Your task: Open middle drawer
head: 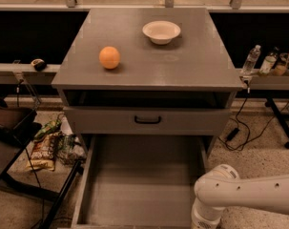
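The middle drawer (144,185) is pulled far out of the grey cabinet, showing its deep plain grey inside. Its front and handle are cut off by the bottom edge of the view. Above it, a narrower drawer front (106,120) with a short black loop handle (147,120) is shut. My white arm (244,194) comes in from the lower right and bends down at the open drawer's front right corner. My gripper is below the bottom edge of the view there and does not show.
An orange (109,57) and a white bowl (161,31) sit on the cabinet top (182,66). Snack bags (46,149) and a dark stand (10,142) are on the floor at the left. Bottles (251,60) and cables (239,132) are at the right.
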Robot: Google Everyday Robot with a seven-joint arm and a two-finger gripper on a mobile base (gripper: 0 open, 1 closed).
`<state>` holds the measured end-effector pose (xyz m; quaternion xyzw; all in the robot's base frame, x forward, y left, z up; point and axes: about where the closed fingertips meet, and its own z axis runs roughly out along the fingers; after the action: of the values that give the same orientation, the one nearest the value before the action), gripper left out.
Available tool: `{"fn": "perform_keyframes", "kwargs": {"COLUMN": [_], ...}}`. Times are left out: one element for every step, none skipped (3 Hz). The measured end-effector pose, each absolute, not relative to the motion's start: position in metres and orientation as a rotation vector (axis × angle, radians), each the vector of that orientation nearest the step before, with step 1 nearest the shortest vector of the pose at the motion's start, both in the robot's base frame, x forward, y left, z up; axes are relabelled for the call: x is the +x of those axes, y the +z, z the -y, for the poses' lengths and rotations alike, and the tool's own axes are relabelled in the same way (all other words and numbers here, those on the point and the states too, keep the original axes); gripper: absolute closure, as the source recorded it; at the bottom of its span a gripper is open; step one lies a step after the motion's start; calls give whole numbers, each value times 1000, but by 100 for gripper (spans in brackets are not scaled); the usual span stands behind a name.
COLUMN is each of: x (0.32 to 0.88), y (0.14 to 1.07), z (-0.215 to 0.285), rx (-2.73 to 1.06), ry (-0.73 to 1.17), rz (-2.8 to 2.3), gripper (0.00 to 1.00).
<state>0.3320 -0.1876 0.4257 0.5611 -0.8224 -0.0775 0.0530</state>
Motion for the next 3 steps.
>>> {"fn": "perform_keyframes", "kwargs": {"x": [332,332,332], "y": [426,426,426], "z": [188,188,188], "rx": [1706,1706,1706], "ry": [-236,-236,-236], "rz": [2500,2500,2500], "gripper": [50,27,4]}}
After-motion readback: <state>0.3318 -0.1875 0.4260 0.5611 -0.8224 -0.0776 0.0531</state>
